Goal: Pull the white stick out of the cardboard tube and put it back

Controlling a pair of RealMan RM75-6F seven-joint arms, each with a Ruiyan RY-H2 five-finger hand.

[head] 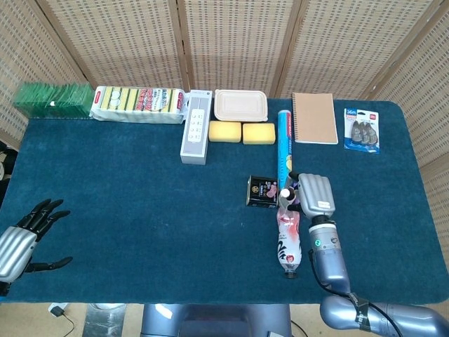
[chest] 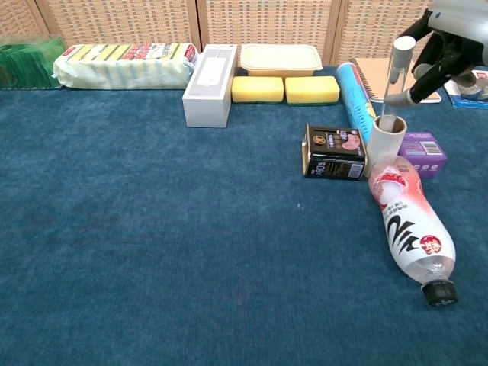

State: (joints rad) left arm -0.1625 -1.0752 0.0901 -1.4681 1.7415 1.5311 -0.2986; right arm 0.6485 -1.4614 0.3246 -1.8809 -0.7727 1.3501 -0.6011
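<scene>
The cardboard tube [chest: 387, 138] stands upright right of centre on the blue cloth. The white stick [chest: 395, 80] rises from its mouth, leaning slightly right, with its lower end inside the tube. My right hand [chest: 444, 42] pinches the stick's upper half from the right. From above, the right hand [head: 315, 193] hovers beside the stick's capped top [head: 286, 193], and the tube itself is mostly hidden beneath. My left hand [head: 27, 235] hovers above the table's near left corner with fingers spread, holding nothing.
A plastic bottle [chest: 406, 223] lies against the tube's near side. A black box [chest: 334, 152] sits left of the tube, a purple box [chest: 424, 152] right of it and a blue roll [chest: 354, 91] behind. Sponges [chest: 285, 89], a power strip [chest: 210, 73] and a notebook [head: 314, 117] line the back.
</scene>
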